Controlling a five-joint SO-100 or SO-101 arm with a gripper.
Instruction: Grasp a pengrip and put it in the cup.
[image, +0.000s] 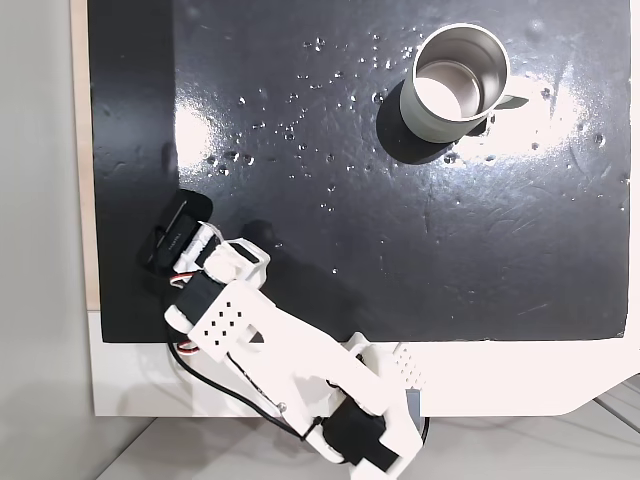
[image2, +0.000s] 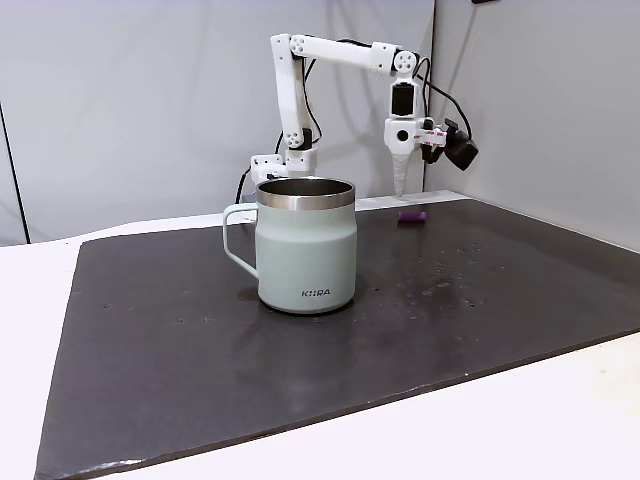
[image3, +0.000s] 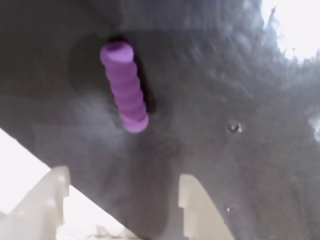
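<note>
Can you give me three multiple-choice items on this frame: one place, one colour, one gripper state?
1. Where is the ridged purple pengrip?
A. Inside the mug
B. Lying on the dark mat
C. Between the fingers

2. What colour is the outer wall of the steel-rimmed cup?
A. Grey-green
B. Red
C. Yellow

3. How is the white two-finger gripper?
A. Shut on the pengrip
B. Open, holding nothing
C. Shut on the cup handle

Key: 1 B, the wrist view shows it flat on the mat. 2 A, a fixed view shows the pale wall. 3 B, the fingertips stand apart, short of the pengrip.
</note>
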